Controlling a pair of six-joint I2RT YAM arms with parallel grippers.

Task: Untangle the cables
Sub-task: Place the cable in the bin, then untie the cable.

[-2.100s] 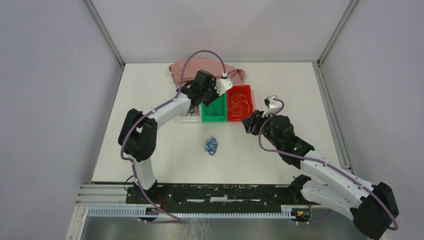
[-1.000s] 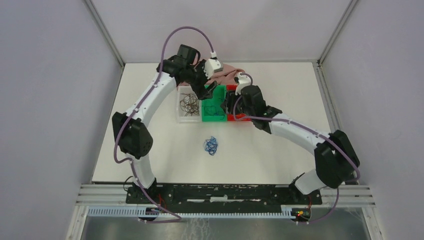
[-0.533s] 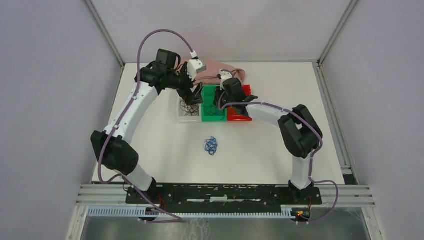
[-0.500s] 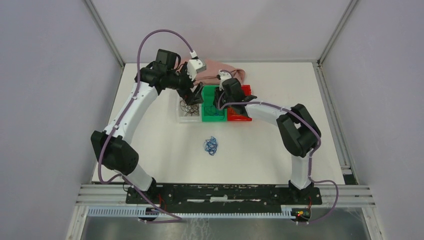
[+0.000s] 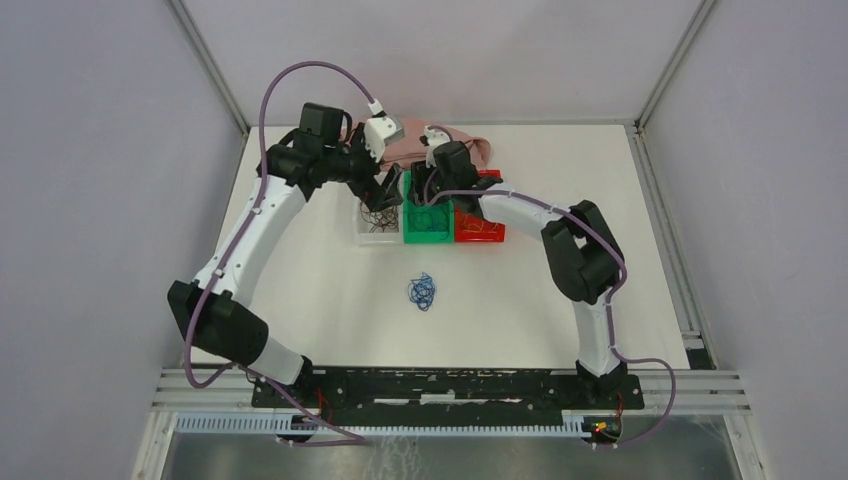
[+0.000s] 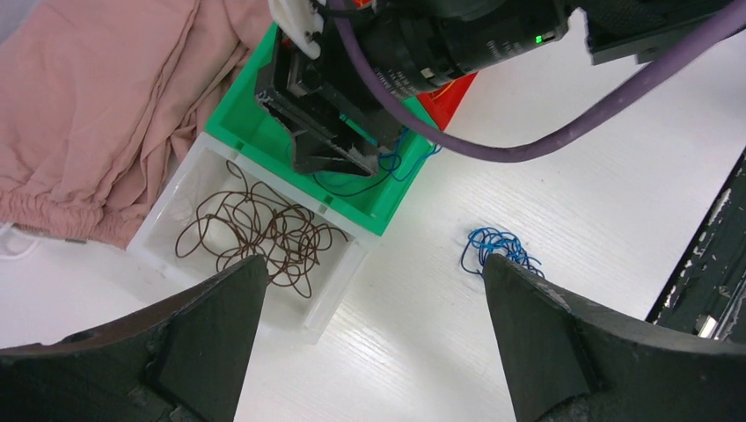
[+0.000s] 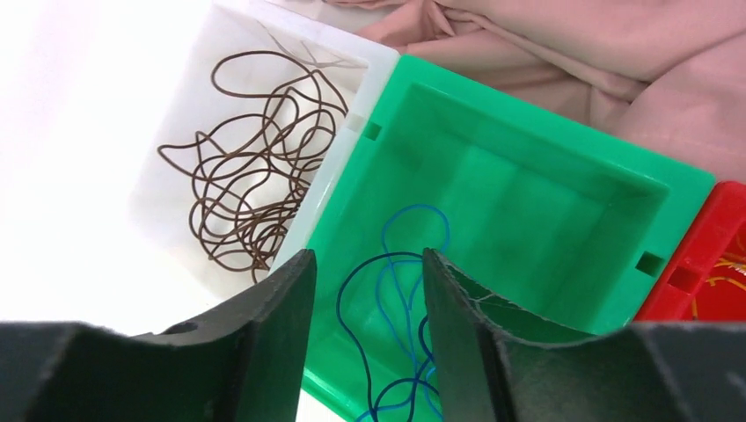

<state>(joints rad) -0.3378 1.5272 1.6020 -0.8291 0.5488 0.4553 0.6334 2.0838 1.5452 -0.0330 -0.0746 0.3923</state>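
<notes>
While both arms reach toward the far side of the surface (image 5: 330,290), I see the left tool (image 6: 371,264) spread wide with nothing between its fingers, hanging above the near corner of the white bin (image 6: 167,220). Brown cables (image 6: 259,233) lie loose inside that bin. The right tool (image 7: 368,257) is down over the green bin (image 7: 545,176), which sits side by side against the white one. Its fingers are part way apart, with a clear gap. Blue cables (image 7: 391,281) loop on the green bin's floor and run through that gap. The wires are thin next to the gap, so as far as I can see they are not pinched. The red bin (image 5: 495,238) touches the green one on its other side, with yellow-orange cables (image 5: 476,225) in it. A separate blue bundle (image 5: 422,291) lies on the bare surface, well apart from the bins and nearer the arm bases. The pink cloth (image 5: 465,148) is bunched behind the bins, right up against the white and green ones.
</notes>
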